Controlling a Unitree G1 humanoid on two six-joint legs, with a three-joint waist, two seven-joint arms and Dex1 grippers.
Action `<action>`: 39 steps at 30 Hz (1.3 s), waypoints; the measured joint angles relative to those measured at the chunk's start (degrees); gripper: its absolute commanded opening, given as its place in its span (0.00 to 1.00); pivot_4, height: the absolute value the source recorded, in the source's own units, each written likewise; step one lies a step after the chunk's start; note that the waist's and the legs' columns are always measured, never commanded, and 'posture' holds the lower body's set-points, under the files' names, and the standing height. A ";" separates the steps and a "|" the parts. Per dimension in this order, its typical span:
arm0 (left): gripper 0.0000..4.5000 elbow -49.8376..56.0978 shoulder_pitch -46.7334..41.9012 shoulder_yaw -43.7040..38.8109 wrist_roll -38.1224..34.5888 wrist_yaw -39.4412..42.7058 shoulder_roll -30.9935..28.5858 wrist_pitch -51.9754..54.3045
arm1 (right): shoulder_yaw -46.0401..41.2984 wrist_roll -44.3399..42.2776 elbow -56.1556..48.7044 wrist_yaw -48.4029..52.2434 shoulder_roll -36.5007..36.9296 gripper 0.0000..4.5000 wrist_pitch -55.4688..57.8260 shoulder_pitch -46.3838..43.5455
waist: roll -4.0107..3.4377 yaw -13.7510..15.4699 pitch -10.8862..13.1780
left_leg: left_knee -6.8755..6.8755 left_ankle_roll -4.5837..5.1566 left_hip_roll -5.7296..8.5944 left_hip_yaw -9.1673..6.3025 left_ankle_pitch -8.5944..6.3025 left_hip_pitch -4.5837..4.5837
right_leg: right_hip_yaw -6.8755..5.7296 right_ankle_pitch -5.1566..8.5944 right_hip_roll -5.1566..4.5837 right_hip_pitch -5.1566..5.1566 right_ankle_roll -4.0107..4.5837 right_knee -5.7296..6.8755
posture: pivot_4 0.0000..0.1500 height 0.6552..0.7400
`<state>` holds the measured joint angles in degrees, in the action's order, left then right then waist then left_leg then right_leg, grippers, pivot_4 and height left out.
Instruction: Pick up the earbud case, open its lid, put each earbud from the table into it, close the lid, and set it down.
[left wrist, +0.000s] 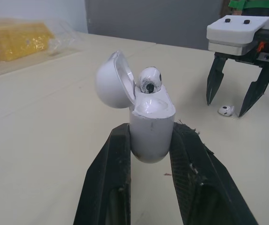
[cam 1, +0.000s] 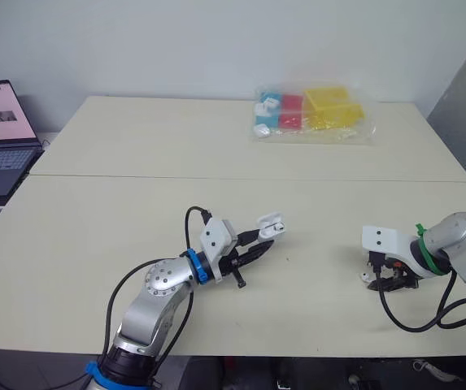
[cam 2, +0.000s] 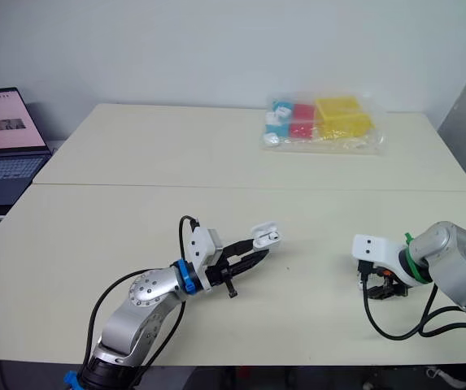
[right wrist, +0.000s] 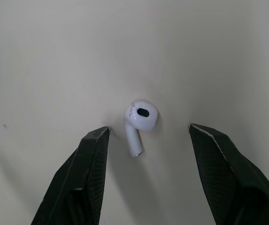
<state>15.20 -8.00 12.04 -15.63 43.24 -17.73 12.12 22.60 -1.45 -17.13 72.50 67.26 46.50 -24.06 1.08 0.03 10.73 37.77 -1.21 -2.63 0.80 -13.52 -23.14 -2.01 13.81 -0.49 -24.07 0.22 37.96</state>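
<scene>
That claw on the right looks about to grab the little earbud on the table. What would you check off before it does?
1. The right gripper is open: ok, fingers spread wide.
2. The loose earbud lies between those fingers: ok, flat on the table, touching neither.
3. That gripper is low enough to close on it: ok, fingertips down near the table.
4. The earbud case is secure in the left gripper: ok, clamped on both sides, upright.
5. The lid is open: ok, swung back.
6. There is room for a second one: ok, the seated earbud fills one well and the well beside it looks empty.
</scene>
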 measured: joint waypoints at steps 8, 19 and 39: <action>0.18 0.00 -0.01 0.08 0.14 -0.40 0.28 -0.03 | -0.06 0.11 1.80 -0.01 -1.11 0.62 -0.78 -0.73 | 0.01 -0.04 -0.01 | 0.05 0.00 0.00 0.03 0.00 0.03 | 0.03 0.00 0.00 0.03 0.00 0.00 | 1.00 0.95; 0.18 -0.01 -0.01 0.10 0.15 -0.39 0.56 -0.07 | -0.08 0.39 2.64 -0.11 -2.13 0.62 -1.10 -1.21 | 0.04 -0.15 -0.02 | 0.04 0.00 -0.02 0.04 0.00 0.10 | 0.04 -0.01 0.01 0.06 0.00 0.03 | 1.00 0.95; 0.18 -0.69 -0.64 0.10 0.16 -0.10 0.47 -0.08 | -0.50 1.26 1.55 -1.76 -3.70 0.48 -0.92 -1.00 | 0.04 -0.20 -0.03 | 0.03 0.00 -0.04 0.05 0.00 0.12 | 0.04 0.00 0.04 0.06 0.00 0.04 | 1.00 0.95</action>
<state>14.51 -8.64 12.14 -15.47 43.14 -17.26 12.03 22.10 -0.19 -15.58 70.74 63.56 45.58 -25.06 1.13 -0.16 10.71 37.80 -1.21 -2.67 0.85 -13.52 -23.03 -1.97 13.81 -0.45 -24.01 0.22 38.00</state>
